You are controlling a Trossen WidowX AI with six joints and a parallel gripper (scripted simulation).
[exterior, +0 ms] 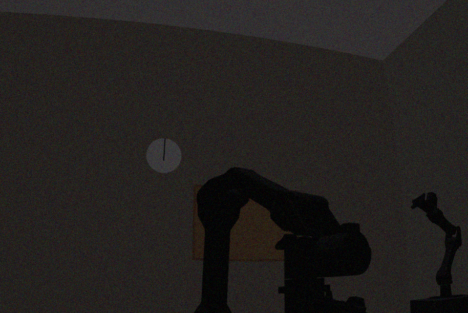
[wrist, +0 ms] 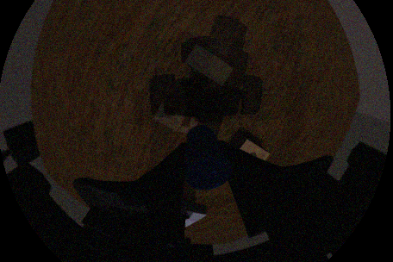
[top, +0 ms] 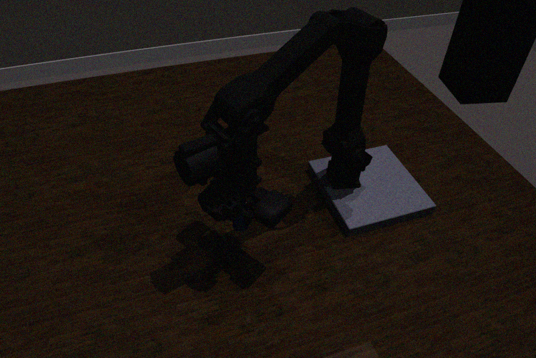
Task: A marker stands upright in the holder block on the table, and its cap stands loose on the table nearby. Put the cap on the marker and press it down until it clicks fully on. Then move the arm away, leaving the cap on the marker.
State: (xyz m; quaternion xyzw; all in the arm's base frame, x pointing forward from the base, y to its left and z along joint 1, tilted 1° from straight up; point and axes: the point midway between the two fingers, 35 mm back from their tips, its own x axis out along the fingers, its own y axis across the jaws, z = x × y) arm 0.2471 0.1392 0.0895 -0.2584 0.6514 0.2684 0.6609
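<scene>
The blue cap (top: 240,221) (wrist: 208,173) sits between the fingers of my gripper (top: 240,218) (wrist: 202,146), which is shut on it. The gripper points down and hangs above the wooden table (top: 129,163) (wrist: 108,53), with its shadow on the wood below and apart from it. In the wrist view the cap fills the gap between the two dark fingers. The marker and the holder block cannot be made out in these dark frames. In the exterior view the fingers are below the picture's edge.
The arm's pale base plate (top: 385,191) lies right of the gripper in the top view. A dark tall box (top: 489,38) stands past the table's edge. The exterior view shows a wall clock (exterior: 156,156), an orange board (exterior: 253,237) and another small dark arm (exterior: 446,260).
</scene>
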